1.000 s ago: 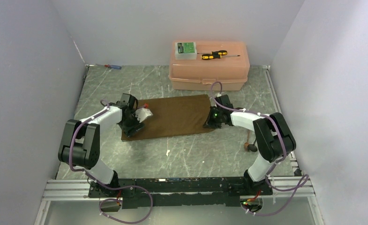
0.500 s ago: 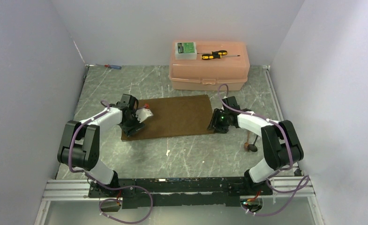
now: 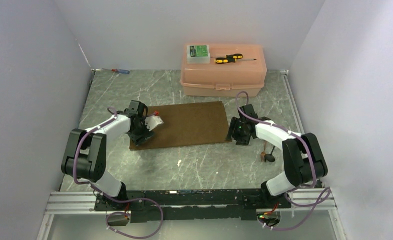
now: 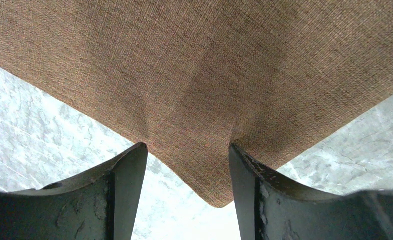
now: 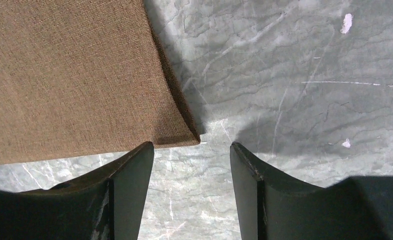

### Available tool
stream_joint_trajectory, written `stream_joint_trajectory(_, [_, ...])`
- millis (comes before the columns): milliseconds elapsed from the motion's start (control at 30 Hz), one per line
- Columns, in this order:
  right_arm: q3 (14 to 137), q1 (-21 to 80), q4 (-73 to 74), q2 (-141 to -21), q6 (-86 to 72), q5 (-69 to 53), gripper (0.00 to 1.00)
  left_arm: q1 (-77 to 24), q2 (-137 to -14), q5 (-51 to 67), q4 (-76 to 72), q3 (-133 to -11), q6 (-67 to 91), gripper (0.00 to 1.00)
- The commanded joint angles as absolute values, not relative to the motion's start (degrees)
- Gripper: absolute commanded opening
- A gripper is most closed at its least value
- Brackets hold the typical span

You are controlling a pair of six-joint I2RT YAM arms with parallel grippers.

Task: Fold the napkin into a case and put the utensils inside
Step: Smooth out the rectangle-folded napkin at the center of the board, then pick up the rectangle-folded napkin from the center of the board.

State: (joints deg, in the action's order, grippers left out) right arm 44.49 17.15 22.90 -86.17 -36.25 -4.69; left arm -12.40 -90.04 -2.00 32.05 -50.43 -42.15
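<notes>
The napkin (image 3: pixel 181 124) is a brown cloth lying spread flat in the middle of the table. My left gripper (image 3: pixel 140 136) sits low at its near-left corner. In the left wrist view that corner (image 4: pixel 204 175) lies between the open jaws of my left gripper (image 4: pixel 186 146), and the cloth puckers against the right finger. My right gripper (image 3: pixel 237 135) stands open just off the near-right corner. In the right wrist view that corner (image 5: pixel 181 134) lies flat beyond the tips of my right gripper (image 5: pixel 190 145), with bare table between the fingers. The utensils (image 3: pixel 268 156) lie dark beside the right arm.
A pink plastic box (image 3: pixel 223 75) stands behind the napkin, with a small green-labelled box (image 3: pixel 198 52) and two yellow-and-black screwdrivers (image 3: pixel 228 59) on its lid. A blue-and-red screwdriver (image 3: pixel 120 71) lies at the back left. Grey walls close in on three sides.
My right gripper has opened, let go of the napkin's near-right corner and drawn back to the right. The corner now lies flat. The left arm has not moved.
</notes>
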Motion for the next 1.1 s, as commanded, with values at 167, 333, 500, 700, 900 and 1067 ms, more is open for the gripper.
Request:
stream_joint_trajectory(167, [44.3,17.0,18.3,-91.1,-40.7,-6.2,0.37,-12.0,-89.1,-1.5,32.7,-52.9,-40.2,0.68])
stream_joint_trajectory(333, [44.2,17.0,18.0,-90.7,-41.6,-5.2,0.03,-10.0,-88.4,2.2,38.5,-60.2,-37.6,0.72])
stream_joint_trajectory(500, [44.6,15.8,20.9,-88.7,-41.2,-1.7,0.0,-6.4,-88.3,4.5,41.5,-65.7,-38.4,0.75])
stream_joint_trajectory(700, [43.2,12.8,26.7,-83.6,-41.0,4.7,0.0,-2.7,-90.8,3.7,39.9,-65.4,-40.7,0.74])
stream_joint_trajectory(900, [43.1,11.4,33.6,-78.3,-40.5,10.8,0.0,-2.3,-92.7,5.8,40.5,-65.9,-40.0,0.72])
stream_joint_trajectory(1067, [45.4,13.0,33.4,-75.1,-37.1,9.7,0.0,-2.2,-94.0,8.5,41.1,-66.8,-38.5,0.71])
